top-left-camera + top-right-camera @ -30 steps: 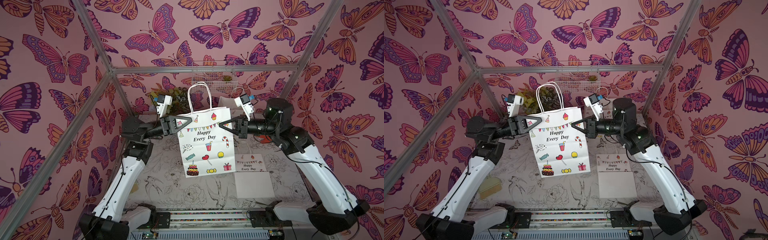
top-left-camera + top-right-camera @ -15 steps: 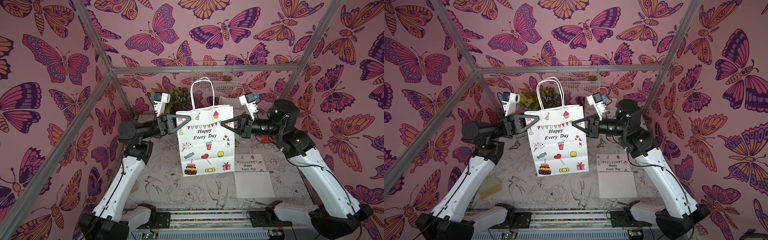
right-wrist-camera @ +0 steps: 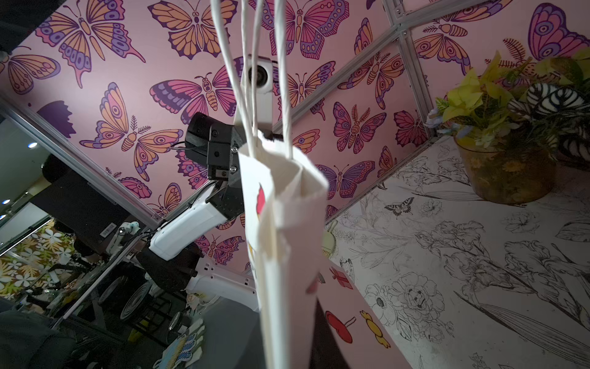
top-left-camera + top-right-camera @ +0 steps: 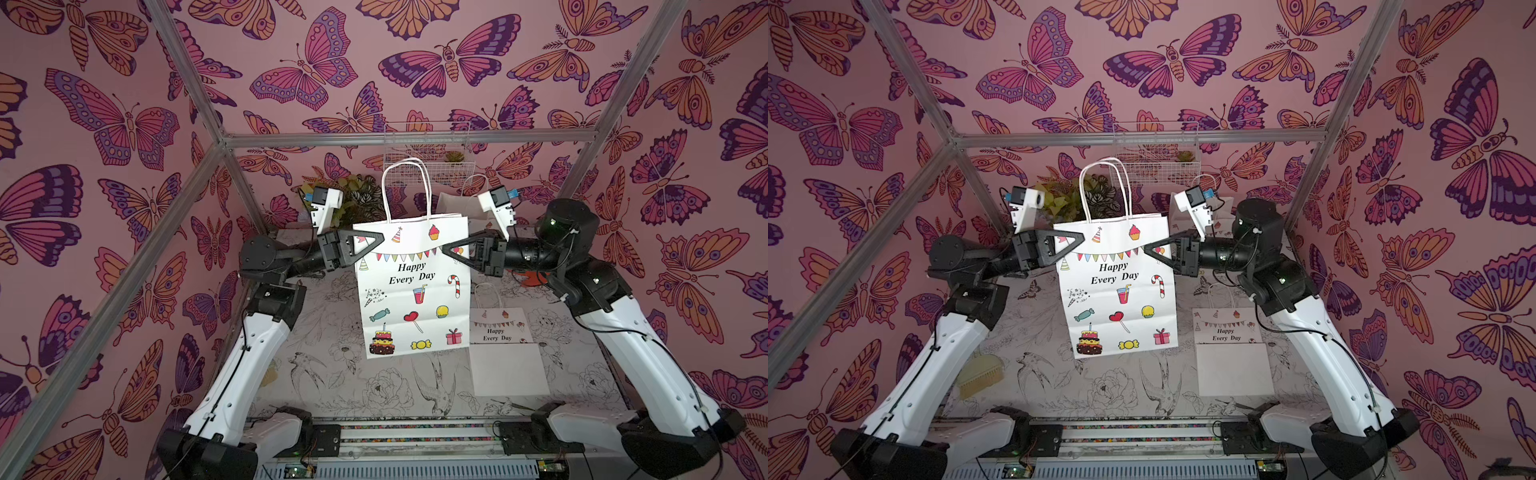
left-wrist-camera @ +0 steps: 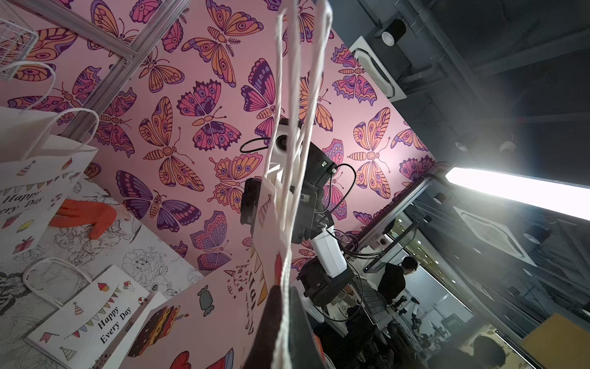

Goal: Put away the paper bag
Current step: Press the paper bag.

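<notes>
Above table (image 4: 332, 374): paper bag (image 4: 411, 291), left gripper (image 4: 380, 239) clamped at 9 o'clock, right gripper (image 4: 445, 249) at 3 o'clock, hold unclear; likely handover, next needs steady carry.

a robotics lab is shown: a pair of robot arms (image 4: 249, 361) is mounted on a rail (image 4: 415, 432) at the edge of a table (image 4: 374, 386) covered in line-drawn flowers. the cell is boxed in by an aluminium frame (image 4: 311, 140) hung with butterfly-print panels (image 4: 124, 124). beyond the panels, a dark open ceiling with a strip light (image 5: 517, 191) and an air-conditioning cassette (image 5: 376, 70) is seen from the left wrist, and a person (image 5: 396, 281) is seen among other equipment.
</notes>
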`<state>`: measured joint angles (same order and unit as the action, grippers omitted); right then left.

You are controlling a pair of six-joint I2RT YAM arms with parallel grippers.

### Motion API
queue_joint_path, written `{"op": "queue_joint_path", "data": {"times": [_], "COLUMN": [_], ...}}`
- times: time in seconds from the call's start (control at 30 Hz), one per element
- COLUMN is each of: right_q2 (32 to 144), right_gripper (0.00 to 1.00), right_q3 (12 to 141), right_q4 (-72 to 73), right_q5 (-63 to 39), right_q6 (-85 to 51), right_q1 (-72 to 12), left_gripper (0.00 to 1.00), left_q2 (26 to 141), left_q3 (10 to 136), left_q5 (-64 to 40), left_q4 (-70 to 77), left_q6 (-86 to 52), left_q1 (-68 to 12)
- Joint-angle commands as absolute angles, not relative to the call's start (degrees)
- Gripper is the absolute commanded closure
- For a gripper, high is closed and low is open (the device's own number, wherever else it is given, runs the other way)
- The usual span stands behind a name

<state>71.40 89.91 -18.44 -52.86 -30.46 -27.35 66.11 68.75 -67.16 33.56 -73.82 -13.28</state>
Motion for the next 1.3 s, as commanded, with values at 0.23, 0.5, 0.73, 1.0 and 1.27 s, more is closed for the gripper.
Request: {"op": "queue_joint_path", "data": {"times": [0.23,0.5,0.73,1.0,1.27], "right_q2": [74.70,75.78,75.99,76.21,77.26], "right_gripper": [0.37,0.36,0.44,0.69,1.00], "right_q3": [94.70,91.41,91.91,94.54,95.45], "right_q4": [-2.20,14.78,11.93,-1.88,-6.60], "right_q5": [-65.52,-68.30,-68.12,-65.99,-63.32], "right_q6": [-40.19,-52.40,-49.79,-40.17,-37.53], "right_q1": [-24.90,-25.52,-28.09,-28.39,-27.74], "left_gripper": [1.00,1.00,1.00,1.00,0.70], "left_q2": [65.30,64.95,65.82,65.66,66.01], "left_q3": [70.20,70.45,71.24,71.46,70.77], "left_q5": [-69.25,-68.48,-67.44,-67.03,-66.87], "left_q4": [32.03,36.37,40.09,40.77,40.74], "left_q6": [-72.48,-76.19,-79.09,-79.72,-79.71], "left_q1": [-13.79,-13.76,-14.63,-14.79,-14.80]}}
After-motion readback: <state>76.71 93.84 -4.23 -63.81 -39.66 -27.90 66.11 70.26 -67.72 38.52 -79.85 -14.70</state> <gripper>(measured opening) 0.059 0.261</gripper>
